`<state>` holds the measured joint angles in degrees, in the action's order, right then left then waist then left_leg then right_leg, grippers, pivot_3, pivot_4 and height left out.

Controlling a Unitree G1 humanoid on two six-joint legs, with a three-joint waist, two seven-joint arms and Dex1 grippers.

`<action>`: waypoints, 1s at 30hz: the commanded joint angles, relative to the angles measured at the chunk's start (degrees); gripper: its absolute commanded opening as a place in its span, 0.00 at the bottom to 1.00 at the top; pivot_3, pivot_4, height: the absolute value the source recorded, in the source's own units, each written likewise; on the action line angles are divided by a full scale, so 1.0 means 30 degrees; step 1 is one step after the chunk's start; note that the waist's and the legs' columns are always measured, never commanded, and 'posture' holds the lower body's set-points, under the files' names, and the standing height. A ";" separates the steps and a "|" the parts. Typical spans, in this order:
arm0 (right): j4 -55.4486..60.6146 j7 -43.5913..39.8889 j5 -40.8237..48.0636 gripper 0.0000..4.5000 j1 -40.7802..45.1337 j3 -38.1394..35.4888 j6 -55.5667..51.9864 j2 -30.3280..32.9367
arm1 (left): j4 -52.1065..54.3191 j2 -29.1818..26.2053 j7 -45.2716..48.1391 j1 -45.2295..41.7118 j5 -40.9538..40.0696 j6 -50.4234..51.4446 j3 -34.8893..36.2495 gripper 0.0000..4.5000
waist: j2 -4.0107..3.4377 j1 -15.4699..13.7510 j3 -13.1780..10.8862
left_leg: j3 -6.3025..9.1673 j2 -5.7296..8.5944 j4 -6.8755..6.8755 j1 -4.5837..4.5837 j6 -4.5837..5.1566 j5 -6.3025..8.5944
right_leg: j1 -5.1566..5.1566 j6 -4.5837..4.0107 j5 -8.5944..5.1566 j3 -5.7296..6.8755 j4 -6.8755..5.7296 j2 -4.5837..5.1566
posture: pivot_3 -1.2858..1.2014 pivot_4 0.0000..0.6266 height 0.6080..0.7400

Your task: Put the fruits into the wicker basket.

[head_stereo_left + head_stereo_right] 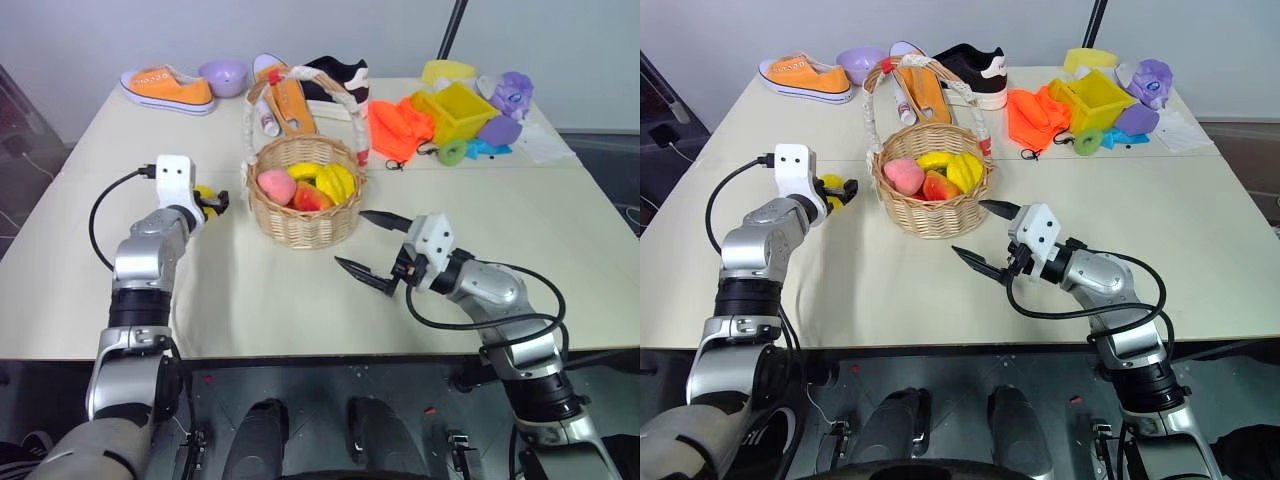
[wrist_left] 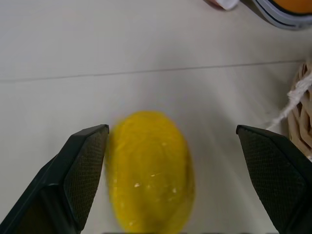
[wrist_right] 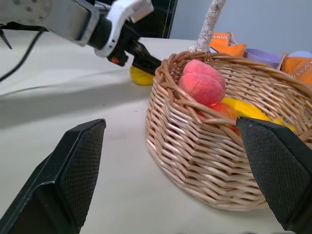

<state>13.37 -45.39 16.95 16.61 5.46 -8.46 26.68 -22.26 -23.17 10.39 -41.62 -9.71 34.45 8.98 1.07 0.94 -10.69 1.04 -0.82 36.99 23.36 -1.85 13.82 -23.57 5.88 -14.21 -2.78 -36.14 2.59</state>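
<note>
The lemon (image 2: 150, 171) is lying on the cream worktop (image 1: 480, 200) just to the left of the wicker basket (image 1: 305, 192), outside it, and the left hand (image 1: 211, 201) is reaching around it with its two black fingers (image 2: 80, 170) spread wide; in the left wrist view the fruit is sitting between them, right against one pad and well clear of the other, so it is not being gripped. The pink-red peach (image 1: 276, 184) is resting inside the basket, against the wall on the robot's left, beside other yellow and orange-red fruit pieces (image 1: 334, 182). The basket is standing upright near the middle of the worktop, its tall arched handle (image 1: 305, 80) wrapped in white and red. The right hand (image 1: 372, 245) is hovering just to the right of the basket and a little nearer the robot, pointing toward it, with its fingers standing wide apart and holding nothing. Along the far edge of the worktop are lying an orange sneaker (image 1: 168, 88), a lilac bowl (image 1: 223, 75), a black shoe (image 1: 335, 80), an orange cloth (image 1: 398, 127), a yellow plastic bin (image 1: 460, 110) and a green ring toy (image 1: 452, 152).
</note>
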 commanded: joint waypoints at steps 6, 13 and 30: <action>0.0874 0.0414 -0.0278 0.99 -0.0357 -0.0197 0.0375 -0.0002 | -0.1179 0.0214 -0.0085 -0.0831 0.0476 -0.0067 -0.0201 1.00 | 0.0002 -0.0101 -0.0001 | 0.0008 0.0010 0.0011 0.0004 -0.0001 0.0000 | 0.0010 0.0005 0.0003 0.0005 -0.0001 0.0011 | 0.52 0.24 1.00; 0.1053 0.0676 -0.0482 1.00 -0.0501 -0.0175 0.0384 -0.0016 | -0.1761 0.0585 -0.0384 -0.0757 0.0663 -0.0785 -0.0032 0.94 | 0.0005 -0.0043 -0.0002 | 0.0015 0.0010 0.0013 0.0004 -0.0001 -0.0001 | 0.0008 0.0016 0.0009 0.0007 -0.0005 0.0007 | 0.52 0.24 1.00; 0.1876 0.0930 0.1111 1.00 -0.1233 -0.2733 -0.0123 0.0534 | 0.9832 -0.0519 0.1366 0.3376 -0.2787 0.1589 0.2409 0.49 | 0.0007 -0.0033 -0.0005 | 0.0038 -0.0022 -0.0013 0.0013 -0.0005 0.0001 | -0.0012 0.0023 0.0015 0.0006 -0.0022 0.0016 | 0.52 0.24 1.00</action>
<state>15.89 -43.11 18.04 12.95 -0.17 -8.75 28.22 -1.16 -24.35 12.74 -31.28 -14.68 38.22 14.75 1.09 0.84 -10.71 1.16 -0.89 36.95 23.39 -1.87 13.82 -23.58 5.94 -14.17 -2.75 -36.20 2.66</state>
